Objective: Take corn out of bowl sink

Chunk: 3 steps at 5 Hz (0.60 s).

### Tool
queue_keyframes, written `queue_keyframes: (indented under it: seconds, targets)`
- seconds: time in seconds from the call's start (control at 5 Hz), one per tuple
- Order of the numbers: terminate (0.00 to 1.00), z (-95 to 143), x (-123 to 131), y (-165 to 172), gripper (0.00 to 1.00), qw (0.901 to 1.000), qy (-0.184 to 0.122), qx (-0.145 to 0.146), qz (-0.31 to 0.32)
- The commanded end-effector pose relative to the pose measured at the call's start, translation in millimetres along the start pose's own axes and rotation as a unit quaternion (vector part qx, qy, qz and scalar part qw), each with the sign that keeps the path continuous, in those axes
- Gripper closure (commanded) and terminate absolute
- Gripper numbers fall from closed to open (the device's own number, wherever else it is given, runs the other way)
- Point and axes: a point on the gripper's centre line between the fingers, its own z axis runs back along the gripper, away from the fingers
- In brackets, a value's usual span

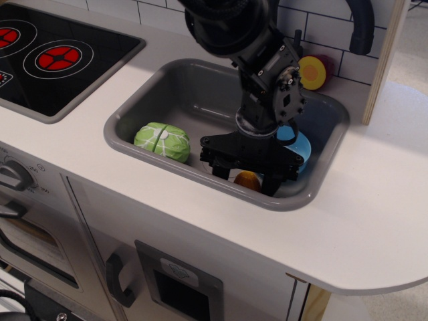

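The yellow-orange corn (247, 180) lies low on the grey sink's floor by its front wall (267, 198), outside the light-blue bowl (299, 145). The bowl sits in the sink's right part, half hidden behind my arm. My black gripper (246, 175) points down into the sink and straddles the corn. Its fingers (219, 165) stand apart, with a small gap showing on the corn's left side. The corn's lower part is hidden behind the sink's front rim.
A green toy cabbage (162, 142) lies in the sink's left part. A round yellow-and-red disc (311, 72) stands on the back rim near the black faucet (362, 30). A black stove top (60, 59) is at the left. White counter surrounds the sink.
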Motion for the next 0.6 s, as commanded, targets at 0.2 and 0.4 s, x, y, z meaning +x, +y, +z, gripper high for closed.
queue_keyframes:
  seconds: [0.2, 0.4]
  targets:
    - [0.00, 71.2, 49.0, 28.1, 0.00, 0.9974, -0.039, -0.040, 0.045]
    - [0.00, 71.2, 49.0, 28.1, 0.00, 0.9974, -0.039, -0.040, 0.045]
